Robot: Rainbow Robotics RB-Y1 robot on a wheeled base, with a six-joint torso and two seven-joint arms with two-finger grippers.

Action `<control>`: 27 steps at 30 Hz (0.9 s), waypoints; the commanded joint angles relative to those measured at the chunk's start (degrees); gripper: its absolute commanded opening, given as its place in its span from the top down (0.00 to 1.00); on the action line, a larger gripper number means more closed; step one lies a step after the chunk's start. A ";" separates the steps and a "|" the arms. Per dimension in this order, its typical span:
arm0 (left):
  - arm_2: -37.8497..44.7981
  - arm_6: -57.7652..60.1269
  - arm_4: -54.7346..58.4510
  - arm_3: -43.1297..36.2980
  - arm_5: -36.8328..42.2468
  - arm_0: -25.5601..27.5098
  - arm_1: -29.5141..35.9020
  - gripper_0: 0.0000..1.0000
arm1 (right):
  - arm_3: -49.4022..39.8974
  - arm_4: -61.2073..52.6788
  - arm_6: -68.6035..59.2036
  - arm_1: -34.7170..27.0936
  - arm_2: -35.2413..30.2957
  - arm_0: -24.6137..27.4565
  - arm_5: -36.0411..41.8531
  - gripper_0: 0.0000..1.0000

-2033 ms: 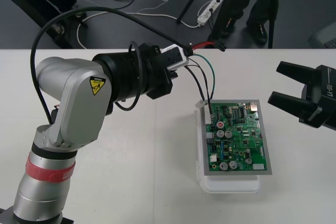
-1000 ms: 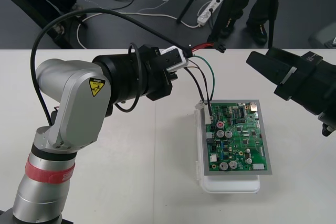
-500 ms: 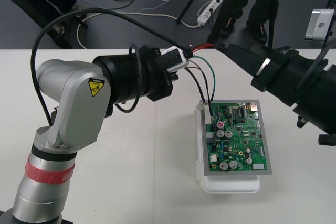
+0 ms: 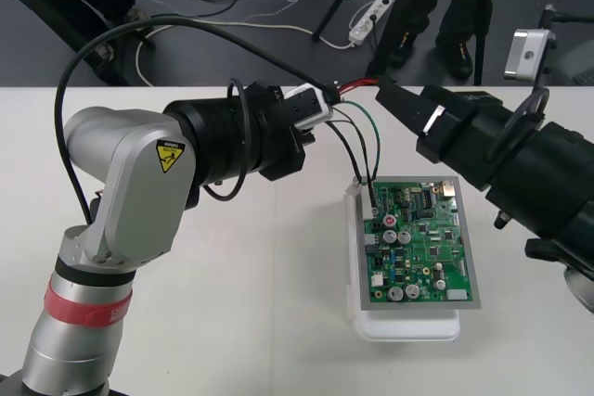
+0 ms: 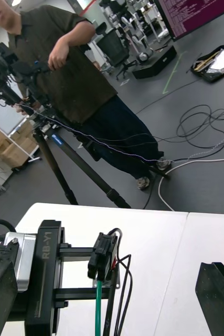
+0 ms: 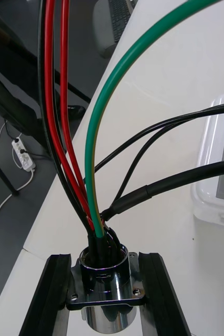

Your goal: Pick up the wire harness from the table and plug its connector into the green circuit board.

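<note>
My left gripper (image 4: 320, 104) hangs over the middle of the table, shut on the harness's round metal socket (image 6: 104, 286). Its flange sits between the two fingers. Red wires (image 4: 357, 86) run from the socket to a small black plug (image 5: 102, 255) held in the air. Black and green wires (image 4: 367, 150) drop to the far left corner of the green circuit board (image 4: 422, 243); I cannot tell whether they are plugged in. My right gripper (image 4: 390, 97) is open and points at the plug from the right, with one finger (image 5: 216, 294) beside it.
The board rests on a white base (image 4: 408, 326) at the table's right middle. My right arm (image 4: 520, 169) crosses above the board's far right corner. The left arm's silver link (image 4: 130, 183) covers the table's left. Cables and a power strip (image 4: 371, 18) lie on the floor beyond.
The right arm has swung in from the table's right side toward the far left, bringing its gripper up to the plug beside the left gripper. The left arm and the harness have stayed put.
</note>
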 commanded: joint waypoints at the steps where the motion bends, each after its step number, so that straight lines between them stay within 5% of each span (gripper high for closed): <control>1: -1.03 2.62 0.86 -2.43 3.17 0.58 1.07 0.99 | -0.41 0.49 -1.10 1.78 2.55 -3.64 1.95 0.00; 10: -1.03 2.97 1.04 -2.43 3.17 0.58 1.07 0.99 | -0.41 0.40 -1.10 3.28 7.04 -8.12 8.01 0.00; 27: -0.95 3.15 1.30 -2.43 3.17 0.66 1.07 0.99 | 0.03 -2.14 -1.10 4.33 7.12 -8.91 9.42 0.00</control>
